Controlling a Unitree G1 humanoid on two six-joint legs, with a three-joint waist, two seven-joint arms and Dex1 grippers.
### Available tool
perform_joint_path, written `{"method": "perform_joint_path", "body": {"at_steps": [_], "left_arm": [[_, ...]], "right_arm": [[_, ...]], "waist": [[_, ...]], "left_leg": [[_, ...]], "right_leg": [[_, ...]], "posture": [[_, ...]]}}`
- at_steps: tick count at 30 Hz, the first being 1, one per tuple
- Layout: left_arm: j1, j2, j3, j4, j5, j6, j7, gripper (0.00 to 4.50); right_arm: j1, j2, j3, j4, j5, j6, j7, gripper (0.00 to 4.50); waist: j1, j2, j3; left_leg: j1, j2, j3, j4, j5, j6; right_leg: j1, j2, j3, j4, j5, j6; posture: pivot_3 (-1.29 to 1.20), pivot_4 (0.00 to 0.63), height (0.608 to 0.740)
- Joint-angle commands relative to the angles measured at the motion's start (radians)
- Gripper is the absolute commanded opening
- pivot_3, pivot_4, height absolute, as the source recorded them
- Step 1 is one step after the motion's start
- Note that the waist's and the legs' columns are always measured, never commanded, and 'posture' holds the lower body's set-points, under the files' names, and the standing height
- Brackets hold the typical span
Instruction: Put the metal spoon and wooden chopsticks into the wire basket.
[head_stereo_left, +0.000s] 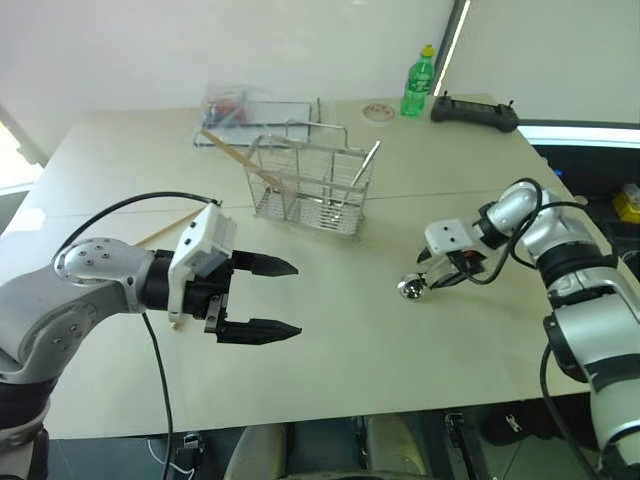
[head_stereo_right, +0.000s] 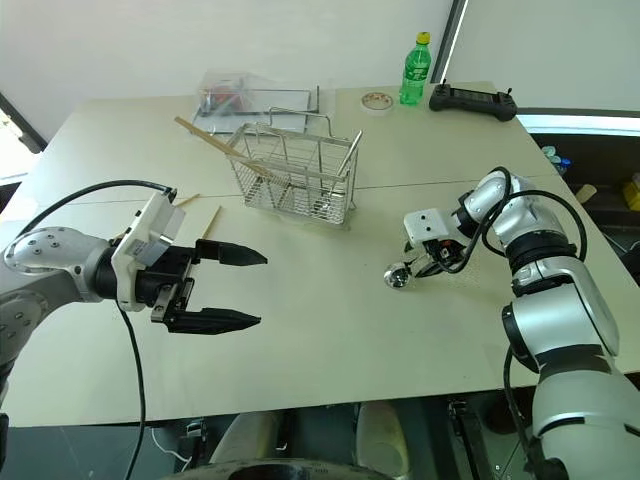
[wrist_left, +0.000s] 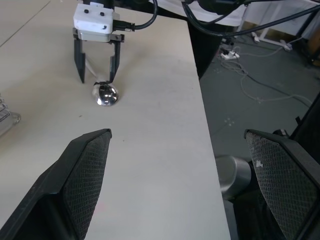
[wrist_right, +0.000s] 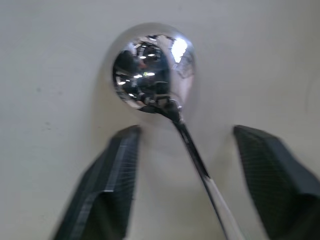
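The right gripper (head_stereo_left: 432, 281) points down at the table (head_stereo_left: 330, 350) in the right-centre of the left eye view, its two black fingers standing apart on either side of the handle of the metal spoon (head_stereo_left: 410, 288). In the right wrist view the handle runs up between the fingers (wrist_right: 112, 185) without touching either pad, so nothing is pinched yet. The spoon's shiny bowl rests on the table just in front of the fingertips.

The left gripper (head_stereo_left: 270, 298) hovers at lower left with its fingers spread wide and empty.

The wire basket (head_stereo_left: 312, 185) stands upper centre of the frame. One of the wooden chopsticks (head_stereo_left: 240, 158) leans out of its left end; another (head_stereo_left: 170, 230) lies on the table behind the left gripper.
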Motion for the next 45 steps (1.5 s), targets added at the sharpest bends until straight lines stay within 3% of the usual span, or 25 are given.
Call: {"method": "perform_joint_path", "body": {"at_steps": [1,3,11,17,26,28,30,34,40,45], "left_arm": [[-0.026,0.016,0.038,-0.019,-0.017,-0.007,-0.005,4.5],[-0.03,0.017,0.038,-0.015,-0.017,-0.009,-0.006,4.5],[-0.055,0.011,0.02,0.002,-0.003,-0.018,-0.01,4.5],[-0.1,0.005,0.037,0.067,0.012,-0.03,0.0,4.5],[-0.188,-0.019,0.003,0.156,0.064,-0.053,-0.027,4.5],[-0.198,-0.022,0.001,0.166,0.074,-0.057,-0.035,4.5],[-0.21,-0.024,0.006,0.18,0.081,-0.062,-0.041,4.5],[-0.234,-0.04,0.019,0.212,0.105,-0.08,-0.026,4.5],[-0.25,-0.041,0.038,0.245,0.129,-0.1,-0.025,4.5],[-0.266,-0.038,0.04,0.277,0.15,-0.118,-0.038,4.5]], "right_arm": [[0.004,0.007,-0.013,-0.008,0.01,0.008,0.006,0.74],[0.008,0.006,-0.015,-0.015,0.012,0.009,0.01,0.14],[0.051,-0.022,-0.051,-0.088,0.052,-0.026,-0.004,0.14],[0.158,-0.06,-0.19,-0.418,0.242,0.181,-0.005,0.14],[0.246,-0.088,-0.228,-0.624,0.25,0.237,-0.147,0.14],[0.246,-0.101,-0.26,-0.723,0.328,0.343,-0.119,0.14],[0.217,-0.103,-0.318,-0.864,0.464,0.568,-0.117,0.14],[0.117,-0.058,-0.426,-1.028,0.666,0.925,-0.255,0.14],[0.055,-0.015,-0.521,-1.112,0.826,1.152,-0.411,0.14],[-0.013,0.059,-0.555,-1.104,0.892,1.219,-0.545,0.14]], "waist": [[-0.001,0.0,0.0],[0.0,0.0,0.0],[0.003,0.0,0.0],[0.005,0.001,0.0],[0.008,0.0,0.0],[0.008,0.001,0.001],[0.006,0.001,0.001],[0.008,0.002,0.001],[0.013,-0.002,0.0],[0.01,-0.001,0.0]], "left_leg": [[0.0,0.0,0.0,0.0,0.0,0.0],[0.0,0.0,0.0,0.0,0.0,0.0],[0.0,0.0,0.0,0.0,0.0,0.0],[-0.001,0.0,-0.001,0.0,0.0,0.0],[-0.001,0.0,0.0,0.0,0.0,0.0],[-0.001,0.0,0.0,0.0,0.0,0.0],[-0.002,0.0,0.0,0.0,0.0,0.0],[-0.003,0.001,-0.001,-0.001,0.0,0.0],[-0.003,0.0,-0.002,-0.001,0.0,0.0],[-0.003,0.0,0.0,-0.001,0.0,0.0]], "right_leg": [[0.0,0.0,0.0,0.0,0.0,0.0],[0.0,0.0,0.0,0.0,0.0,0.0],[0.0,0.0,0.0,0.0,0.0,0.0],[-0.001,0.0,0.0,0.0,0.001,0.002],[-0.001,0.0,0.0,0.0,0.001,0.002],[-0.001,0.0,0.0,0.0,0.001,0.002],[-0.002,0.0,0.0,0.0,0.001,0.003],[-0.004,0.0,0.0,0.001,0.001,0.003],[-0.002,-0.002,-0.001,-0.001,0.0,-0.001],[-0.004,-0.002,0.0,0.0,0.001,0.002]], "posture": [[0.0,0.15,0.725],[0.0,0.15,0.725],[0.0,0.15,0.725],[0.0,0.15,0.725],[0.0,0.15,0.725],[0.0,0.15,0.725],[0.0,0.15,0.725],[0.0,0.15,0.725],[0.0,0.15,0.725],[0.0,0.15,0.725]]}}
